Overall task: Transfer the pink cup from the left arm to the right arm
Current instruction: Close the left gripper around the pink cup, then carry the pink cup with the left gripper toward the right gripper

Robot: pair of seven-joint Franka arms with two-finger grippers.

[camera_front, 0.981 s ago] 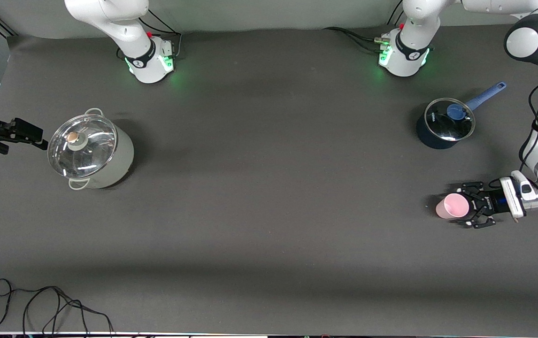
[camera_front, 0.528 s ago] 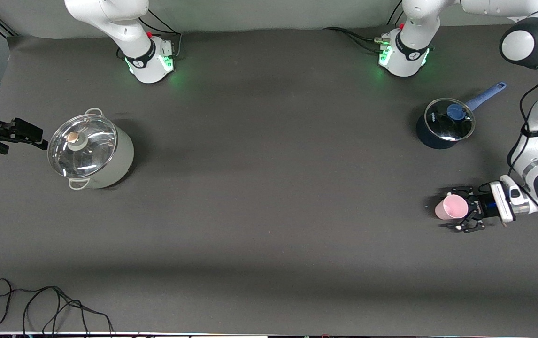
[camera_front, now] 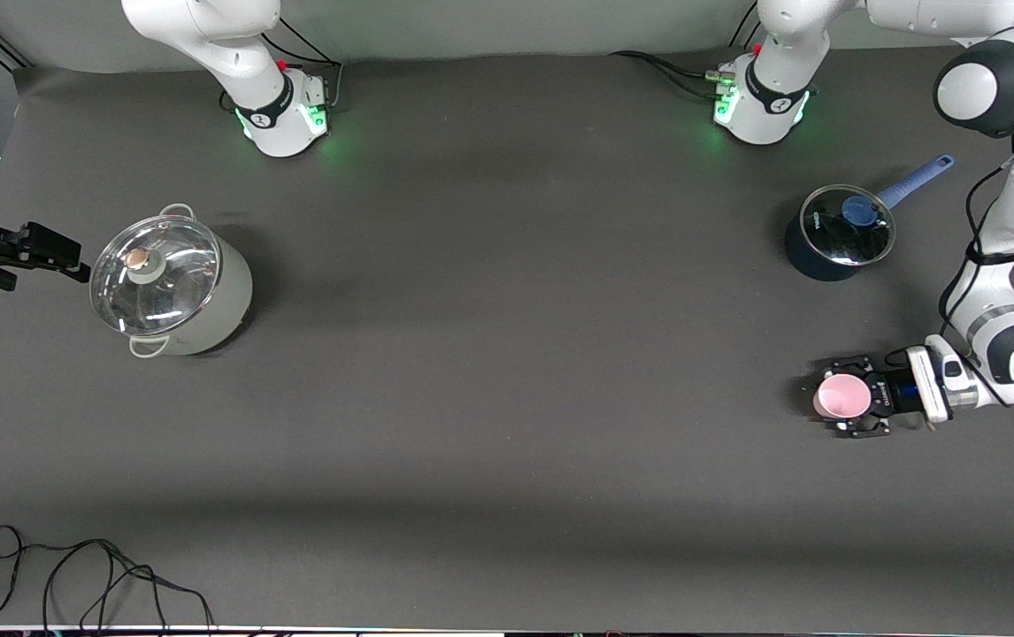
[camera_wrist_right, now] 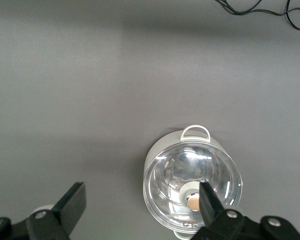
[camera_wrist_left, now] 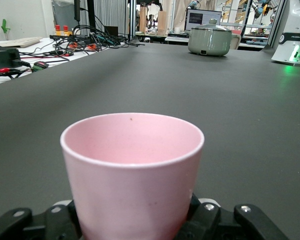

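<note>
Your left claw (camera_front: pixel 852 398) is closing around the pink cup (camera_front: pixel 841 396) (upright, mouth up) at the left arm's end of the counter (camera_front: pixel 507 372), nearer the front camera than the blue saucepan (camera_front: pixel 836 234). Your right claw (camera_front: pixel 51 257) waits, fingers spread wide, holding nothing, beside the grey pot (camera_front: pixel 172 287).

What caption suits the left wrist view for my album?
Left gripper closing around an upright pink cup on the dark table.

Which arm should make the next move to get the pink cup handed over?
Left. Its hand already brackets the pink cup at its own end of the table, so it can probably grip and carry. The right hand waits open beside the grey pot, away from the cup.
</note>
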